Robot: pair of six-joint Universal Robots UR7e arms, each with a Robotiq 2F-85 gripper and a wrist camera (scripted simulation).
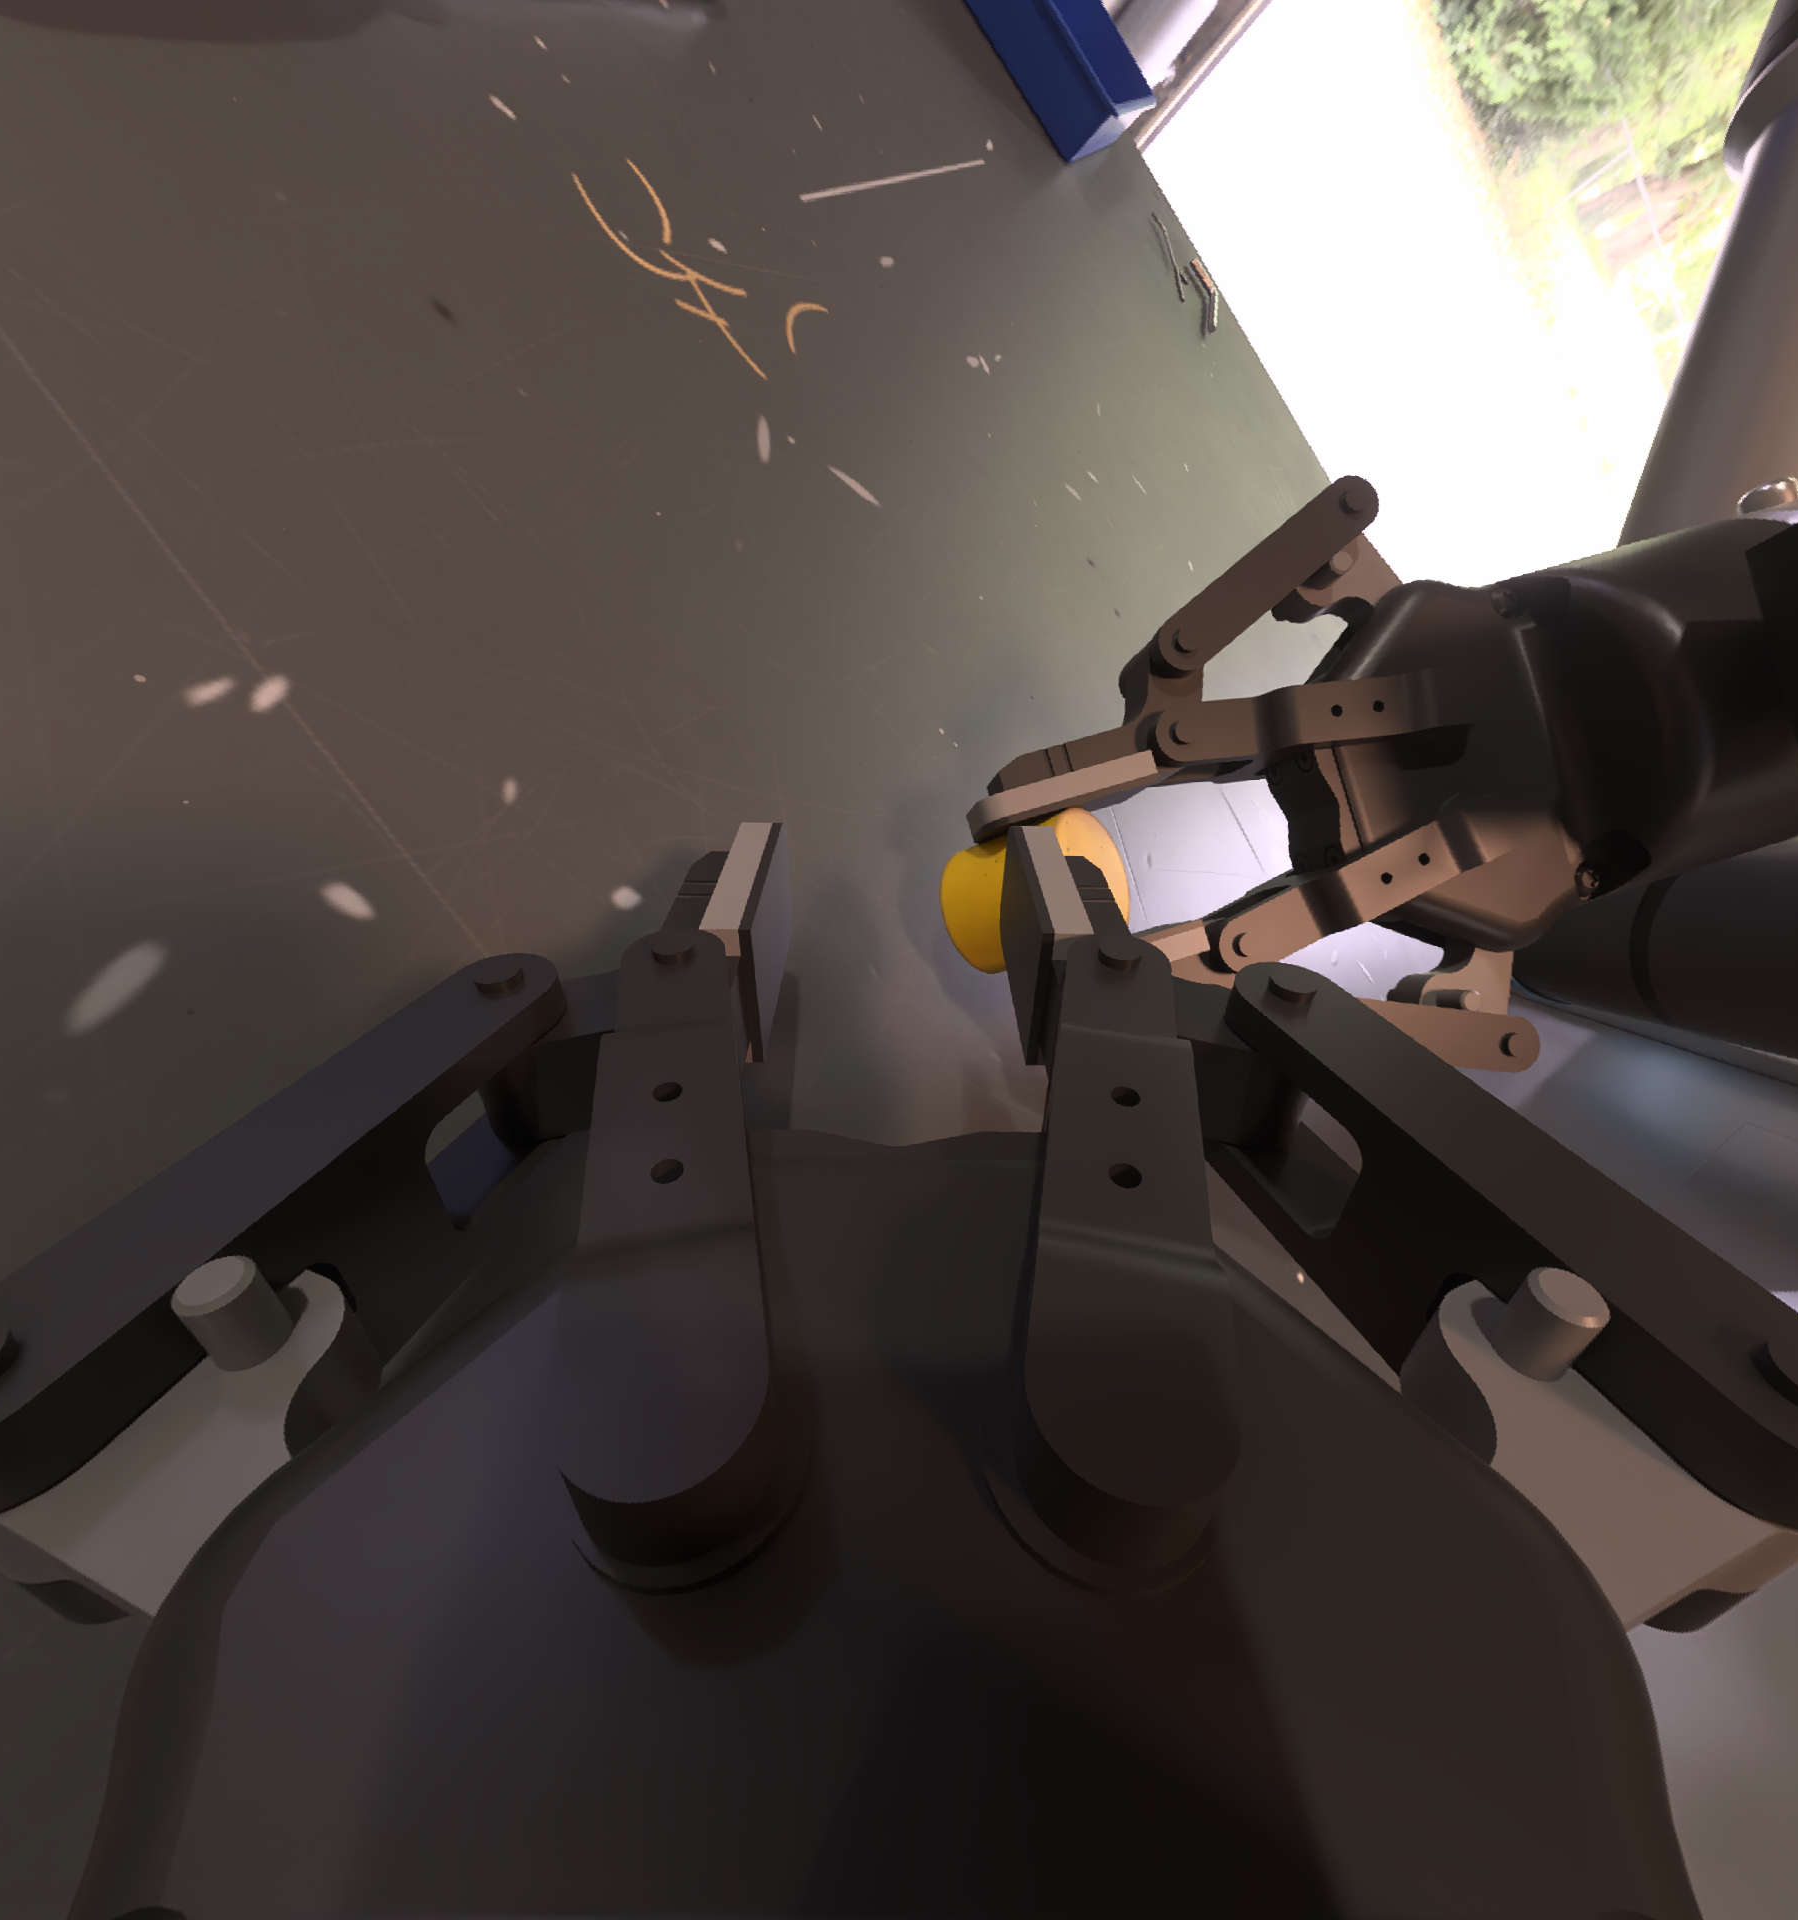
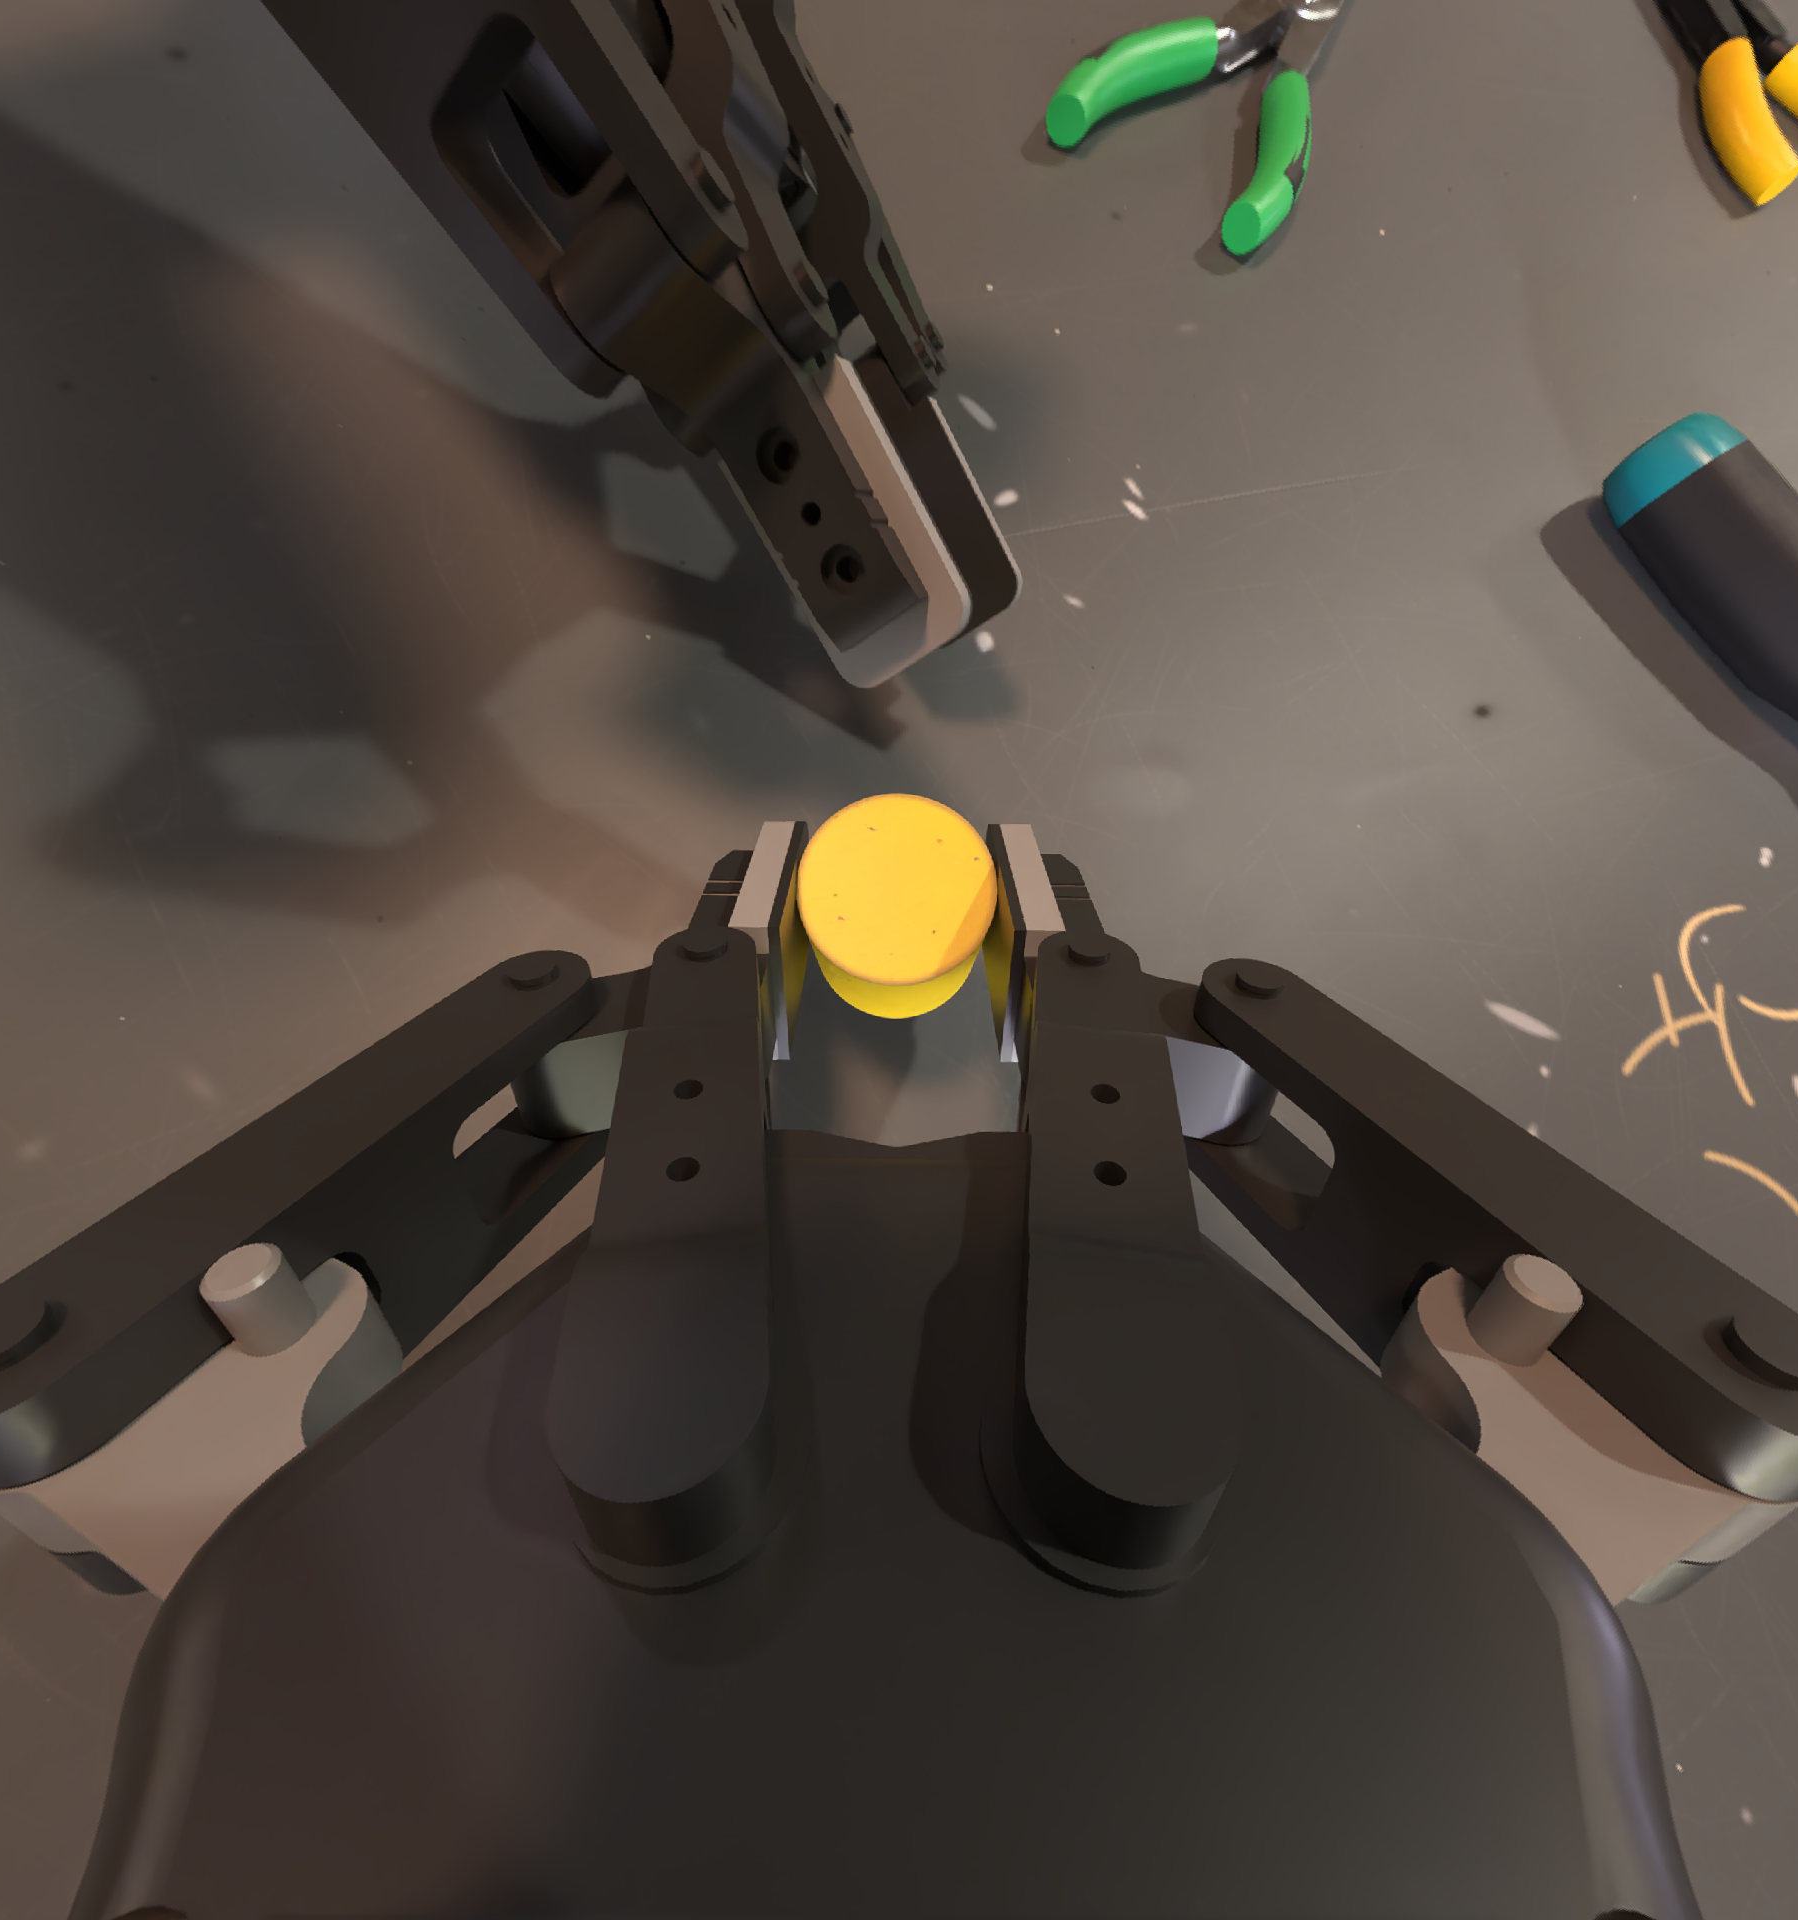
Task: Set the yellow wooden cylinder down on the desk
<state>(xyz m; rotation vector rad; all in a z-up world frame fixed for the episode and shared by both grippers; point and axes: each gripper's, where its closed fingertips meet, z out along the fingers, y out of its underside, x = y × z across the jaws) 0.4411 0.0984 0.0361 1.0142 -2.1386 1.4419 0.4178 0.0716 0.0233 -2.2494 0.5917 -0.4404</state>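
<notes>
**Scratched desk waiting as cylinder hangs in right gripper's hold**

Grey and scuffed, the desk (image 2: 1290, 727) is lying beneath both arms, flecked with pale chips and orange scribbles. The right gripper (image 2: 895, 904) is pinching the yellow cylinder (image 2: 893, 894) between its pads, one flat end facing the wrist camera; from the left wrist view the piece is sitting crosswise near the fingertips, apparently clear of the surface, though the gap is hard to judge. The left gripper (image 1: 890, 904) is holding its fingers apart with nothing between them, and is hovering just beside the cylinder.

Trouble could be coming from three directions. Being round and smooth, the cylinder is likely to roll if it is let go on its side or from any height, and it could run toward the green pliers (image 2: 1196, 104), the yellow pliers (image 2: 1768, 104) or the teal-and-black handle (image 2: 1747, 582) lying farther off. The grip is sitting close to the pad tips, so a bump on the way down could be twisting the piece loose early. And the left gripper is crowding the spot: a descending right hand could be clipping its fingers.
</notes>
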